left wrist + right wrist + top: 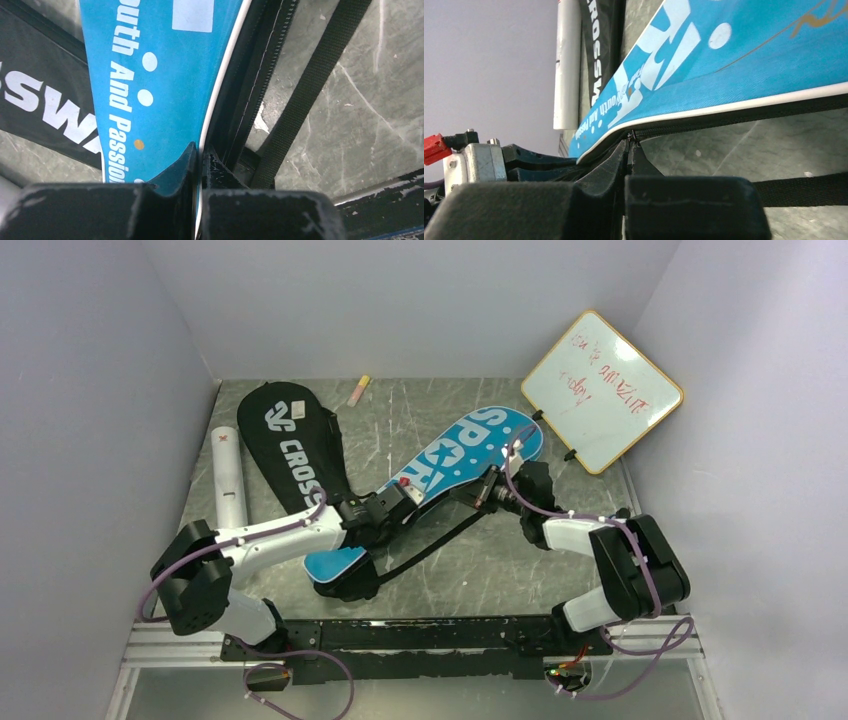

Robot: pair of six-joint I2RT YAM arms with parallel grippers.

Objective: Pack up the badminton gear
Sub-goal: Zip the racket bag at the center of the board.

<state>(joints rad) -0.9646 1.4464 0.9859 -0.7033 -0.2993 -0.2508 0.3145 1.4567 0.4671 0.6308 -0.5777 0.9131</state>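
Blue SPORT cover (470,445) lies diagonal mid table (500,580). Left pincer (199,155) is clamped on its edge, right pincer (629,147) pinched shut at the zipper (734,116). Looks like the zip-up step: anchor your left, draw right along the track.

whiteboard (603,390), right of blue cover (470,445): red writing too small to read | black cover (290,445), left of it: lettering's end behind left arm (285,532)

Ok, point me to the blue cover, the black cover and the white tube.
blue cover (478,440), top view, on its wide printed end.
black cover (285,445), top view, on its wide end by the logo.
white tube (229,485), top view, midway along its body.
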